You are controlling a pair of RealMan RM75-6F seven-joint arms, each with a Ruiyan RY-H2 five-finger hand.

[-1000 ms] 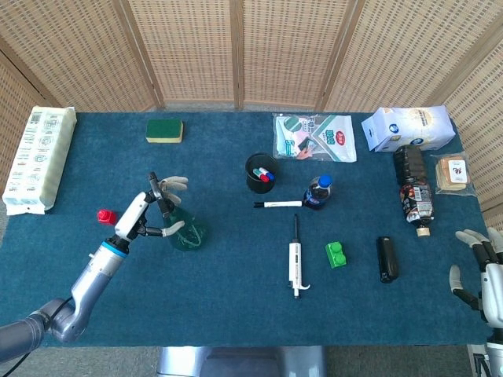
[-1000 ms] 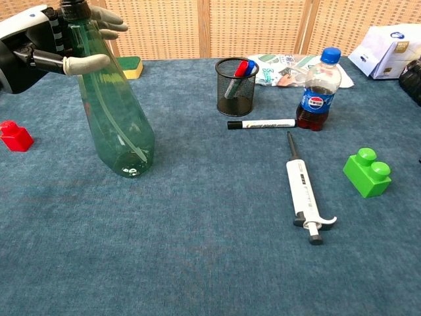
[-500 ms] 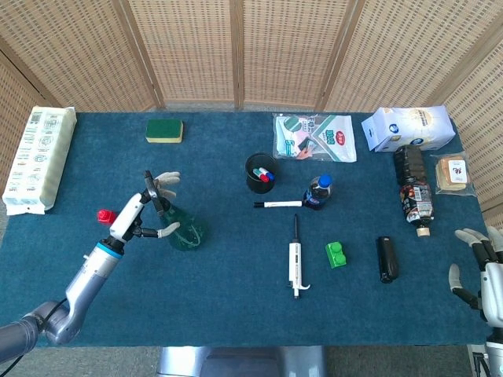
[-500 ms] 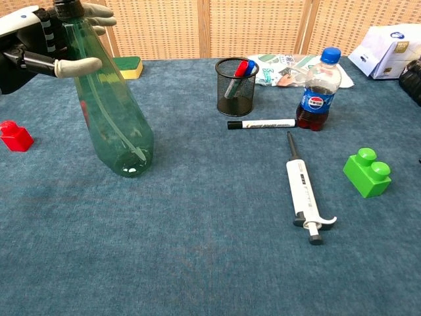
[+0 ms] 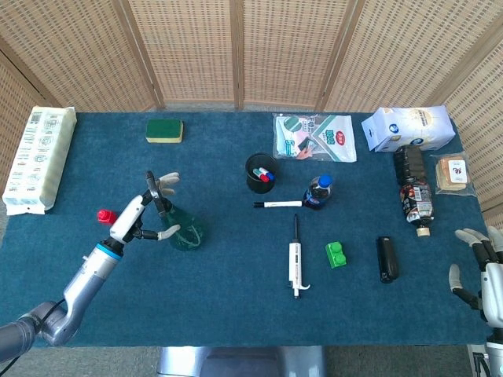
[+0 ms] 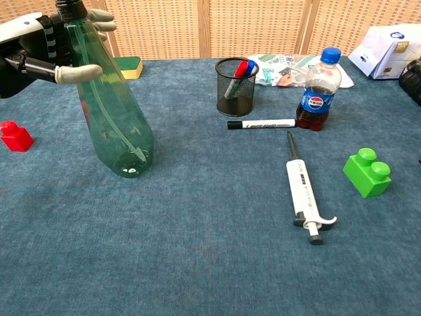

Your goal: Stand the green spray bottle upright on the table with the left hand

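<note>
Gripping the green spray bottle (image 6: pixel 112 112) by its neck at upper left with left hand (image 6: pixel 39 49), tilting it to seat the base flat on the table (image 6: pixel 210 263).

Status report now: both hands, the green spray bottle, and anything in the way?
Left hand holds green spray bottle near its neck; bottle tilted, base on table. Right hand open, idle at table edge. Red block nearby, apart.
</note>
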